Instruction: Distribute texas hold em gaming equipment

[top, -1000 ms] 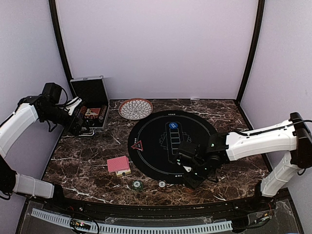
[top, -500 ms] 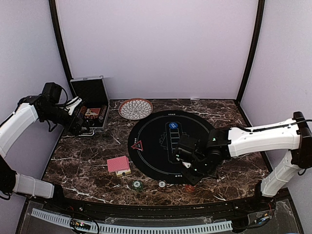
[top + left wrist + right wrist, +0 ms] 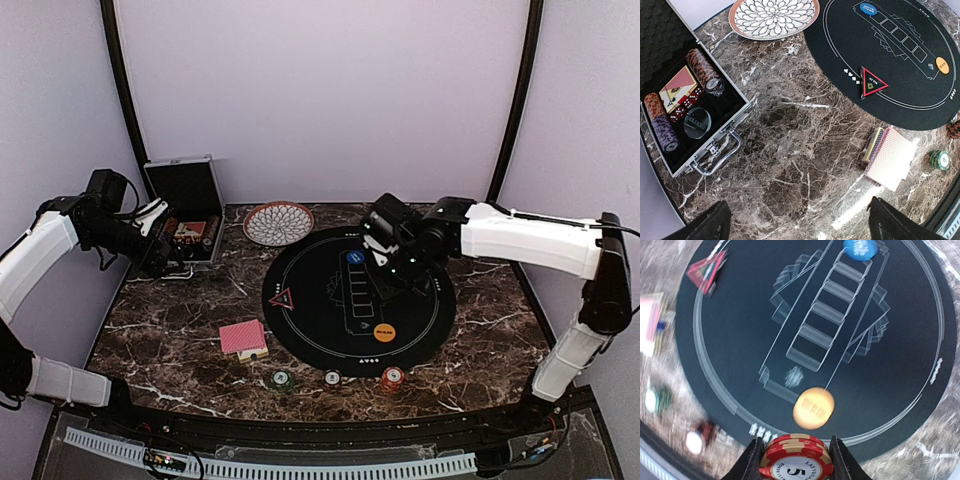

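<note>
My right gripper (image 3: 383,260) hangs over the middle of the black round mat (image 3: 320,330), shut on a small stack of red striped chips (image 3: 796,460). On the mat lie a blue button (image 3: 354,257), an orange button (image 3: 384,332) and a red triangle marker (image 3: 281,298). At the front edge stand a green chip stack (image 3: 281,380), a white chip (image 3: 332,377) and a red chip stack (image 3: 391,379). Red-backed cards (image 3: 243,337) lie left of the mat. My left gripper (image 3: 165,262) is open and empty over bare marble beside the case.
An open silver-edged black case (image 3: 185,180) at the back left holds more chips, cards and dice (image 3: 685,92). A patterned round bowl (image 3: 278,222) sits behind the mat. Dark posts and purple walls enclose the table.
My right arm has risen from the front edge and swung over the middle of the mat with red chips in its grip. The orange button and a red stack now show. The left arm is still.
</note>
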Controlling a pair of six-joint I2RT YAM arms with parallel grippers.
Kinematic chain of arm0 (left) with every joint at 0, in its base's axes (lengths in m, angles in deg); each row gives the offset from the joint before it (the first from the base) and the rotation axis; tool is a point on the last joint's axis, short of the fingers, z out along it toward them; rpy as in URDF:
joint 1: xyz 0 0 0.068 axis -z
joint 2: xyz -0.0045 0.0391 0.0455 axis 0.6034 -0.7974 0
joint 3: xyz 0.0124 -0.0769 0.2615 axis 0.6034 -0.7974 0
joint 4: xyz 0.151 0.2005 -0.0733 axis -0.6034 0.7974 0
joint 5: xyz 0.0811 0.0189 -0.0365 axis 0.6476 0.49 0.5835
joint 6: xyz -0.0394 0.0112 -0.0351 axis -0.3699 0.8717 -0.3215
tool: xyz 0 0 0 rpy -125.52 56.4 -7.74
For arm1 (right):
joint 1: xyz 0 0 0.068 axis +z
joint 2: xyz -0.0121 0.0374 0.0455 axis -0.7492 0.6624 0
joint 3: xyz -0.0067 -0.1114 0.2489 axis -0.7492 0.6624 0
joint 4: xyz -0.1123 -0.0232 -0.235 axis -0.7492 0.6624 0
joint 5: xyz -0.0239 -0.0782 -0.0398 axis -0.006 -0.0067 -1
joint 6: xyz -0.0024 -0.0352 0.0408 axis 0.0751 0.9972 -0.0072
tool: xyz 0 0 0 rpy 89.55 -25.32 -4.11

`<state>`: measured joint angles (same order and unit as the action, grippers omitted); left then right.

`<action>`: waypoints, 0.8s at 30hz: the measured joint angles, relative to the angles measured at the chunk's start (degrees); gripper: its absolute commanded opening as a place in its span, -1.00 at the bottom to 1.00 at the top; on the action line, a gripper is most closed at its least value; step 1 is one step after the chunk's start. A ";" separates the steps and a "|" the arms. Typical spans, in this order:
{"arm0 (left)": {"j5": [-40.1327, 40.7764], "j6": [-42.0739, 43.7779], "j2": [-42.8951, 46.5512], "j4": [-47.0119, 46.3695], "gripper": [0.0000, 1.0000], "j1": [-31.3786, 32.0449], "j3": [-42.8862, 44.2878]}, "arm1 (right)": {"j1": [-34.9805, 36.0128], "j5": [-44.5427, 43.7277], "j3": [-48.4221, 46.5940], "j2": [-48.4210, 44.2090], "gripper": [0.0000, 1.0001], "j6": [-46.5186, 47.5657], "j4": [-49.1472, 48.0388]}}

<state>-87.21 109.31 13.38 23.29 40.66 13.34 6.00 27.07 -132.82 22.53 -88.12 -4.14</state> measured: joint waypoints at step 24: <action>-0.02 0.46 0.00 1.20 0.98 0.59 0.02 | -20.39 2.84 -28.41 37.70 -0.74 5.84 -11.02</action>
<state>-87.24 109.77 13.38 24.49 41.25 13.36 -14.39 29.91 -161.23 60.23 -82.28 -15.15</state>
